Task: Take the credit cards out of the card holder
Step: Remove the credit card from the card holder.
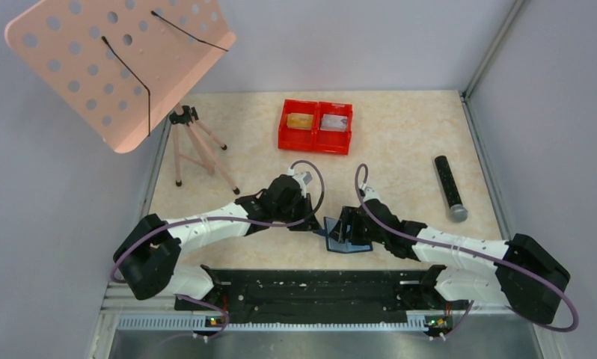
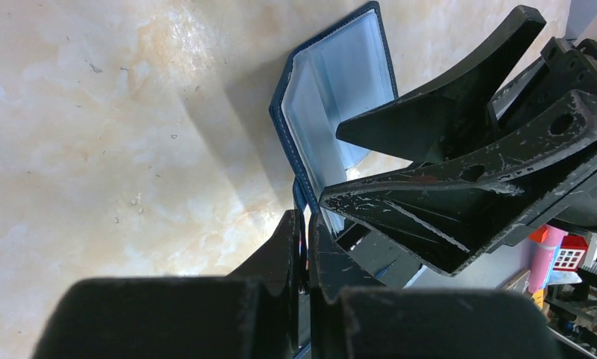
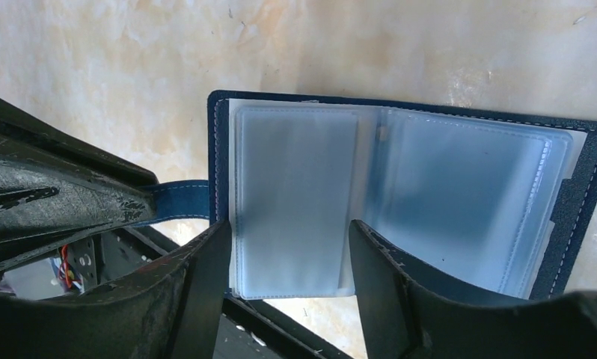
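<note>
**Card holder spread open between two grippers**

The table [image 1: 400, 149] is a smooth slab with a mottled cream and tan stone pattern. Over its far left corner a pink perforated board [image 1: 116, 60], flat and dotted with round holes, tilts above a thin-legged tripod [image 1: 198, 146]. At the far middle stands a glossy red tray [image 1: 310, 142], a rectangle of two square compartments. The left one holds a gold-tan card [image 1: 301, 120], the right one a silver-grey card [image 1: 334, 122], each lying flat. To the right, well apart, lies a slim black cylinder [image 1: 448, 183] with a grey near end.

The card holder [image 3: 460, 187] is near the table's front edge, between the two wrists. It is a dark navy bifold with a grained cover and pale stitching along the border. It is opened out, showing frosted blue-grey plastic pockets with rounded corners on both halves. Whether any pocket holds a card cannot be told.

The left gripper [image 2: 308, 224] is clamped tight on the holder's closure tab [image 3: 179, 200], a short navy strap at the left edge. The right gripper [image 3: 288, 228], scuffed matte black, has its jaws spread, one finger at each side of the left-hand pocket, grasping nothing.
</note>
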`<state>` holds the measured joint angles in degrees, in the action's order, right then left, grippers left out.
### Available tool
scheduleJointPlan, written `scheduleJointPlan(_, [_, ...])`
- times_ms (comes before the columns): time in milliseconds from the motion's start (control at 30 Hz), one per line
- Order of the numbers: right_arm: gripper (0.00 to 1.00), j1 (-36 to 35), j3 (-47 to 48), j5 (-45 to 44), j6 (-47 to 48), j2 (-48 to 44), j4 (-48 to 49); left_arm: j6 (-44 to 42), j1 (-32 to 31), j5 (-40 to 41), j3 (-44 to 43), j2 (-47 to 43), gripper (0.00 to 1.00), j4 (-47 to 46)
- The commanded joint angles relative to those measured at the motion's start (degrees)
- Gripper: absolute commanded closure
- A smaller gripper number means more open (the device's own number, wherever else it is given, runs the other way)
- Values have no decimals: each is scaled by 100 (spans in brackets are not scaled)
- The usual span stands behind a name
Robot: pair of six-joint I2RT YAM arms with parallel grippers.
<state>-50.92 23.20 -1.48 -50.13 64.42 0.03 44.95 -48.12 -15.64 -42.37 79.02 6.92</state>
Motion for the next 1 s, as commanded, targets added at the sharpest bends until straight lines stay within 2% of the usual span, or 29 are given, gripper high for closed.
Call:
scheduleJointPlan(0, [43,-97,-8,-94,-12,54,211,18,-39,-36,-35,-188,100,-142])
scheduleJointPlan(200, [61,-97,-49,-329,-75,-127,17,6,-40,16,-12,-199,100,-123])
scheduleJointPlan(300, [61,-100,-55,-433,-69,-285,-226,-11,-40,14,14,-208,100,-152])
scheduleJointPlan(500, [50,-95,-94,-441,-67,-490,-305,-10,-48,-1,36,-256,100,-192])
scheduleJointPlan(700, [54,-96,-91,-371,-67,-492,-243,-6,-49,0,52,-265,100,-178])
scheduleJointPlan(867, [50,-95,-55,-190,-36,-518,-121,1,-50,11,53,-265,100,-176])
scheduleJointPlan(967, [54,-98,-18,-211,-24,-546,-165,-12,-51,30,45,-252,100,-173])
